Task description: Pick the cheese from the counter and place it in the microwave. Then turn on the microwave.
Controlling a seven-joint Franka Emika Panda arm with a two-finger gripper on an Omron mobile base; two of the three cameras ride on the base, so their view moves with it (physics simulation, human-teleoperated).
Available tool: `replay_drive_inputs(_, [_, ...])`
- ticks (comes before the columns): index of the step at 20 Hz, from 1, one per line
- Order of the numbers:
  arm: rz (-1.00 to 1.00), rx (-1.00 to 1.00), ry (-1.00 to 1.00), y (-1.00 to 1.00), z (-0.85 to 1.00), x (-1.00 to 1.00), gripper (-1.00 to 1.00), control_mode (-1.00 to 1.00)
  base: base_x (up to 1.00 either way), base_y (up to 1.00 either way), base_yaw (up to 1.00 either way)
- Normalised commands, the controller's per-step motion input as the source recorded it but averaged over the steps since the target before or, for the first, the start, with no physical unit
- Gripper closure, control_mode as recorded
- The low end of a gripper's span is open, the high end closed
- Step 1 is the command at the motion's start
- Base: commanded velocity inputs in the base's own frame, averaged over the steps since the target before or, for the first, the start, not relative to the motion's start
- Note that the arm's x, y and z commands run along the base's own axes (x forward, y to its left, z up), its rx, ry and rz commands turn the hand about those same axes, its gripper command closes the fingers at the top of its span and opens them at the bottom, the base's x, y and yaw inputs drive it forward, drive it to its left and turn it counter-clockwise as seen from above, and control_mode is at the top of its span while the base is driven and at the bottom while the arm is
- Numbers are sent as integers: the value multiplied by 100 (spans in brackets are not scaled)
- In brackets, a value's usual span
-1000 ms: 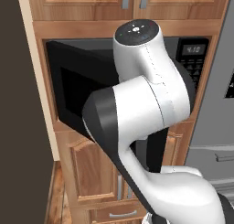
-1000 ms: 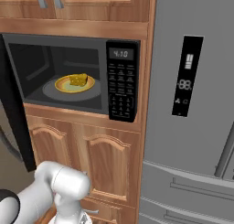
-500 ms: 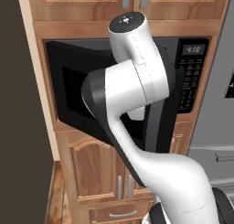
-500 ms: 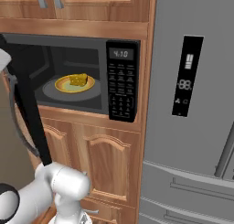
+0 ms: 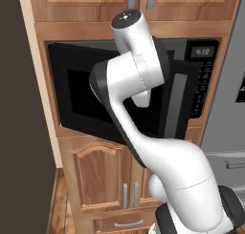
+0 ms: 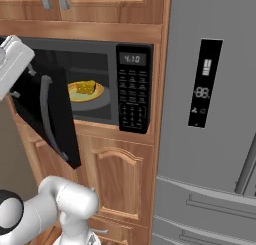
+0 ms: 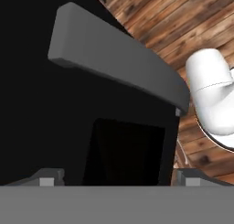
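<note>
Half-open door before cheese

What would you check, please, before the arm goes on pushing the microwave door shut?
1. Cheese inside the microwave, on the plate: ok.
2. Door shut: not ok, it stands part open.
3. Door's swing path free of objects: ok in the right base view.
4. Claw against the door near its handle: close up, contact cannot tell.
5. Claw open or shut: open.
6. Keypad unobstructed, display lit: ok.
</note>
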Motion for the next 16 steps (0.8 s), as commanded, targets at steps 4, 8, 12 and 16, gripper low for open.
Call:
replay_drive_inputs(4, [0,-6,0,-16,0,75,-100,-100,0,0,0])
replay_drive_inputs(8, [0,-4,0,-20,0,56,-100,-100,0,0,0])
replay_drive_inputs(12, [0,-1,0,-22,-15,35,-100,-100,0,0,0])
replay_drive_inputs(16, [0,0,0,-22,-19,32,-100,-100,0,0,0])
